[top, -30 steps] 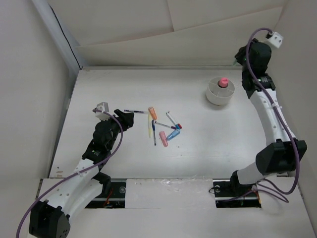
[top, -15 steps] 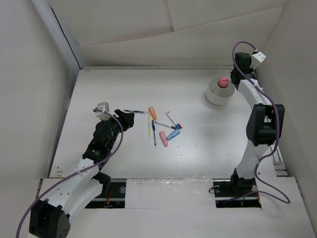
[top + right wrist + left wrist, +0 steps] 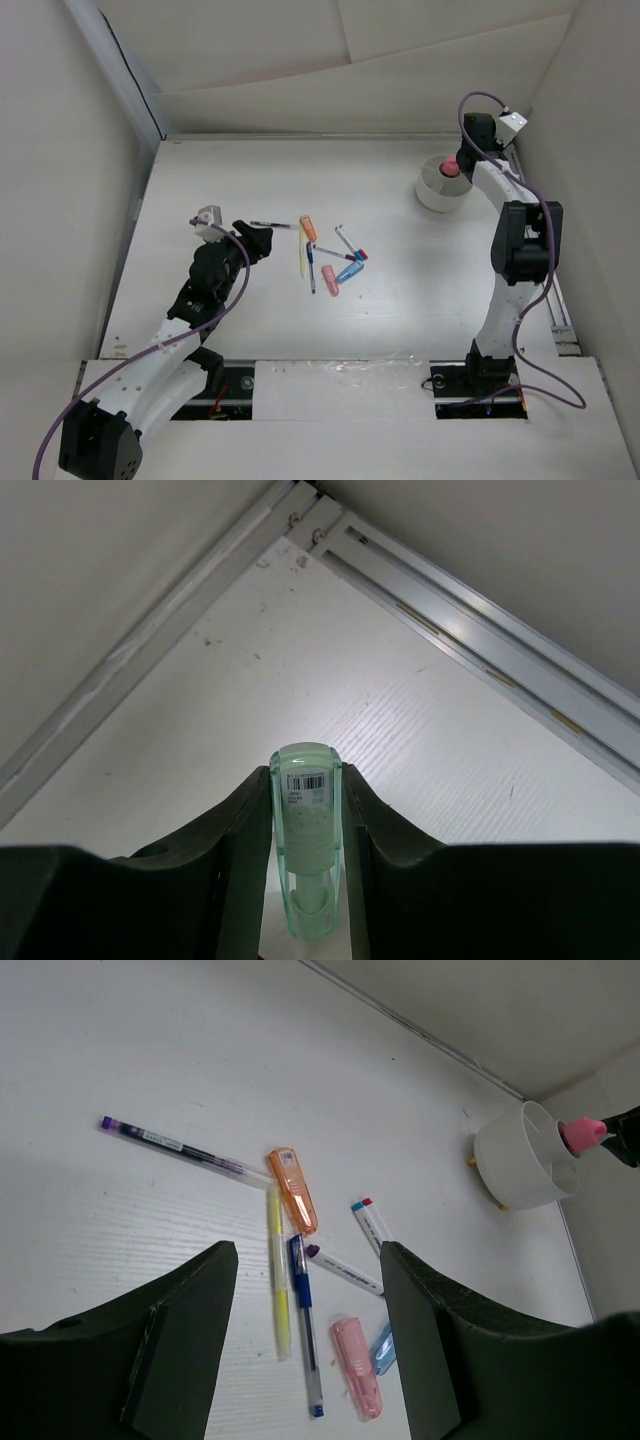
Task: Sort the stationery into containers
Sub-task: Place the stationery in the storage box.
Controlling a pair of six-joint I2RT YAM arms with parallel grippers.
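Glue stick [image 3: 305,825] in right end effector [image 3: 305,777]

Glue stick [image 3: 306,830], clamped in my right gripper [image 3: 305,780]: white barcode label, digits too small to read. Purple-capped pen [image 3: 180,1147]: fine print along barrel, illegible. No text readable.

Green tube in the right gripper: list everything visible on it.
The green tube is a translucent pale-green plastic cylinder: rounded far end, white barcode label just below it, narrower stem nearer the camera. It lies in line with the right gripper, pinched on both sides by the dark fingers, far end pointing toward the metal rails at the corner of the table. Nothing else visibly touches it.
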